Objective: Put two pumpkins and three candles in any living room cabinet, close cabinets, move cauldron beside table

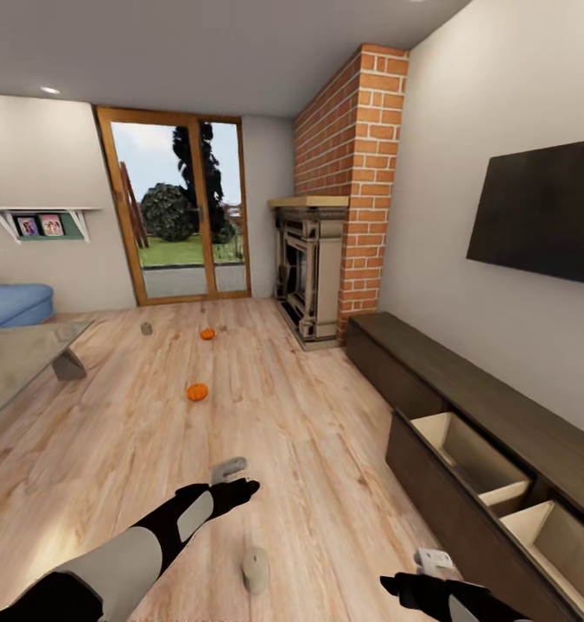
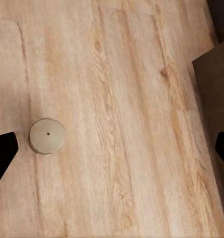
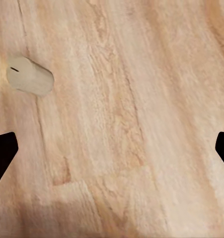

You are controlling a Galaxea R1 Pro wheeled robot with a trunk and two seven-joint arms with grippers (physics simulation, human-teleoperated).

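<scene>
Two orange pumpkins (image 1: pixel 197 391) (image 1: pixel 207 333) lie on the wood floor ahead. One cream candle (image 1: pixel 256 570) stands on the floor between my arms, and another candle (image 1: pixel 146 328) sits far off near the glass door. The dark-brown cabinet (image 1: pixel 465 389) runs along the right wall with two drawers (image 1: pixel 469 458) pulled open, their beige insides bare. My left gripper (image 1: pixel 236 479) hangs open above the floor, with the near candle (image 2: pixel 47 135) below it. My right gripper (image 1: pixel 430 570) is open too, and the candle (image 3: pixel 30 76) lies off to its side. The cauldron is out of view.
The grey-topped coffee table (image 1: pixel 15 358) stands at the left, with a blue sofa (image 1: pixel 11 304) behind it. A brick fireplace (image 1: pixel 314 268) rises beyond the cabinet's far end. A TV (image 1: pixel 542 212) hangs above the cabinet.
</scene>
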